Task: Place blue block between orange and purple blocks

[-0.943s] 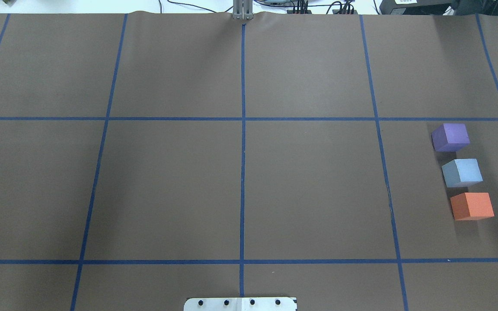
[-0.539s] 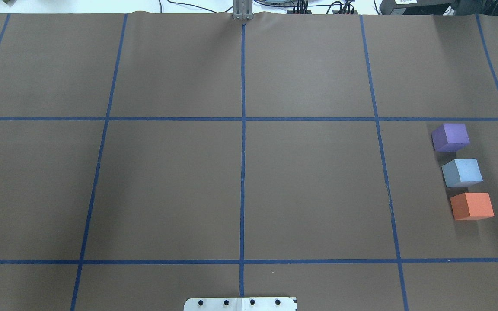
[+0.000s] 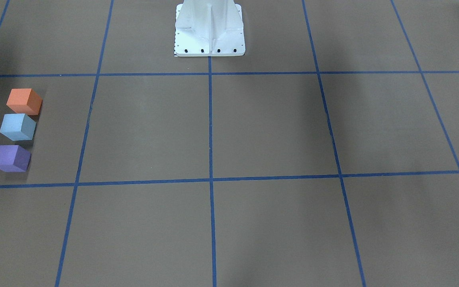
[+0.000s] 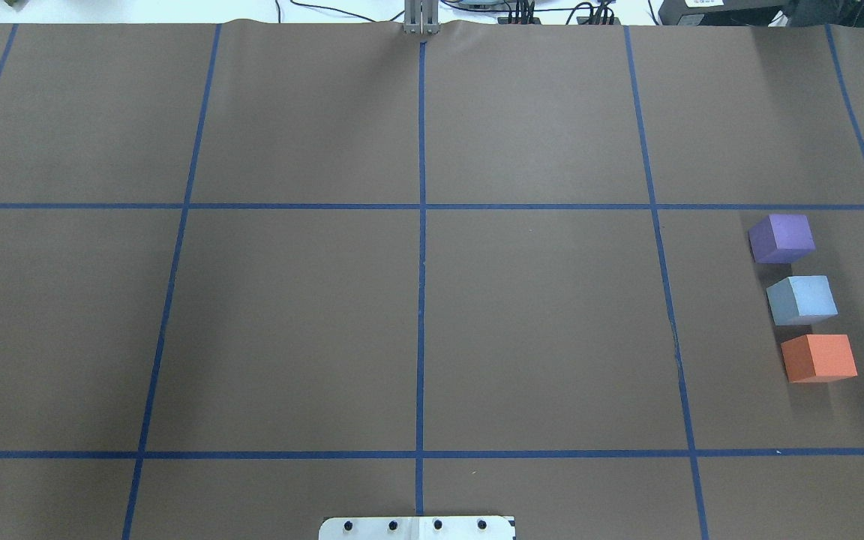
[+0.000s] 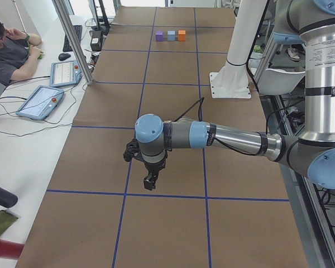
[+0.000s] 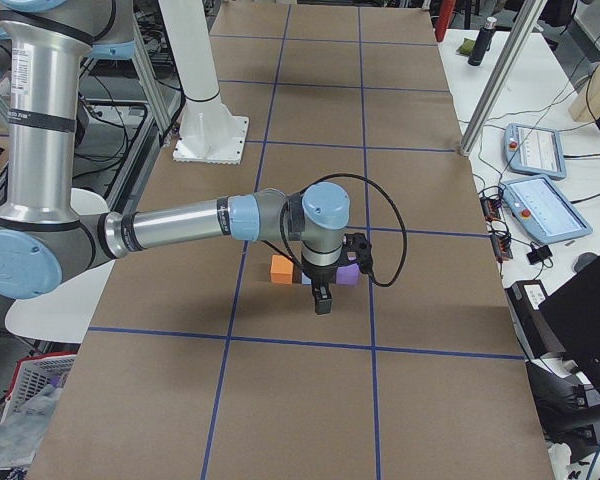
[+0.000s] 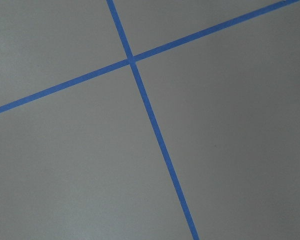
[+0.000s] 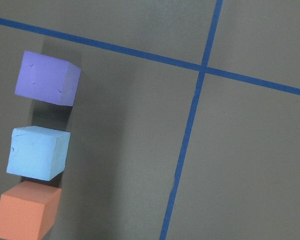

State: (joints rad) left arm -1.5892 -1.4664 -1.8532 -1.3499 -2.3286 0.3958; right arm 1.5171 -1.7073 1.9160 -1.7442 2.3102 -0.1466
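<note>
The blue block (image 4: 802, 299) stands on the brown table between the purple block (image 4: 781, 238) and the orange block (image 4: 819, 358), in a row at the right with small gaps. The right wrist view shows purple (image 8: 47, 78), blue (image 8: 38, 152) and orange (image 8: 26, 210) at its left edge. My right gripper (image 6: 322, 300) hangs above the table beside the row; my left gripper (image 5: 149, 181) hangs over bare table far from the blocks. Both grippers show only in the side views, so I cannot tell whether they are open or shut.
Blue tape lines (image 4: 421, 247) mark a grid on the table. The white robot base (image 3: 209, 28) stands at the table's near middle edge. An operator (image 5: 11, 50) sits at a side desk with tablets.
</note>
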